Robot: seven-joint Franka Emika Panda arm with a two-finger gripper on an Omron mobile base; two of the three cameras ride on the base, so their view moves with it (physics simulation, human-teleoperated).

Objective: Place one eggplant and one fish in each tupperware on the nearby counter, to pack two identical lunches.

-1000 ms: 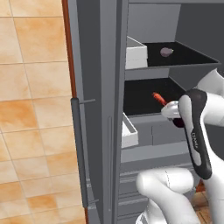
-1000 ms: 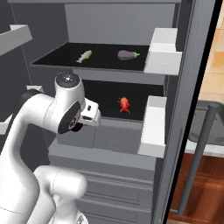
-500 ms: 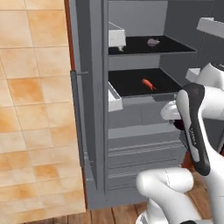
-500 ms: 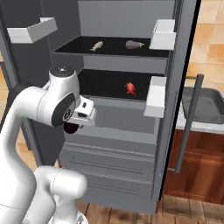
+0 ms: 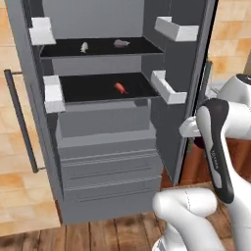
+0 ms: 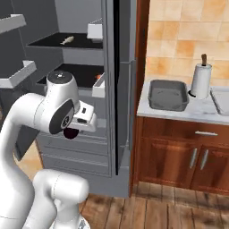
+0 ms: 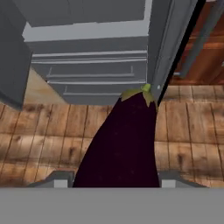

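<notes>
My gripper (image 7: pixel 117 181) is closed around a dark purple eggplant (image 7: pixel 120 144). It looks shiny and long, with a green cap at the far end, hanging over the wood floor (image 7: pixel 39 140). Farther off, the red fish (image 5: pixel 120 88) lies on the fridge's middle shelf. Above it lie the pale fish (image 5: pixel 84 47) and the other eggplant (image 5: pixel 121 43). The dark tupperware (image 6: pixel 167 95) sits on the counter (image 6: pixel 197 108).

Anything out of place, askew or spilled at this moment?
Nothing spilled or damaged. The fridge stands wide open, with the red-orange fish, pale fish and an eggplant loose on its shelves. The gripper holds another eggplant above the wood floor.
</notes>
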